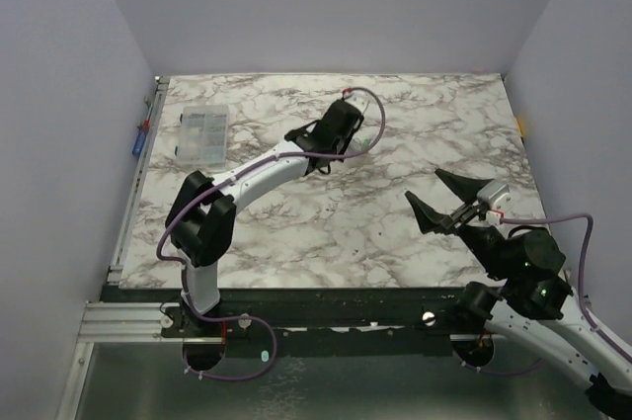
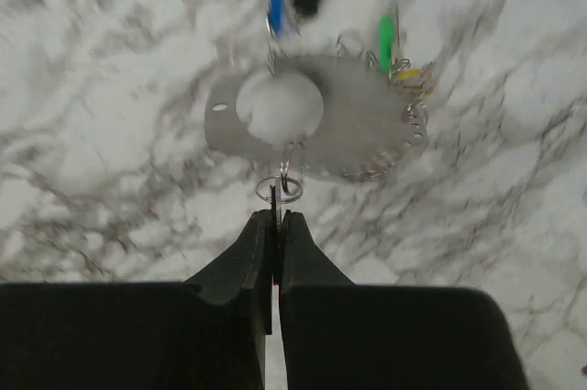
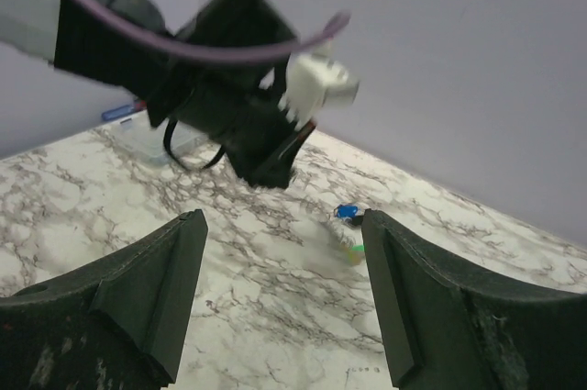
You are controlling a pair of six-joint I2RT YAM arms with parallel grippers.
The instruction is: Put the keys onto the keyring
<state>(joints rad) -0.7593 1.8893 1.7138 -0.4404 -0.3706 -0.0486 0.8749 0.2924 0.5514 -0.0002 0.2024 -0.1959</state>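
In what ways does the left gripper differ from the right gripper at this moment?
The left gripper is shut, pinching a small wire ring; the right gripper is open and empty. The left gripper is at the far middle of the table, beside the coloured keys; the right gripper is at the near right, away from them. Both have black fingers.

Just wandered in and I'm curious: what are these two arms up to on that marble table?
The left tool is pinched shut on a small wire ring linked to a flat silvery keyring, which carries blue, green, yellow and black keys. The right tool hangs open and empty over the near right of the table.
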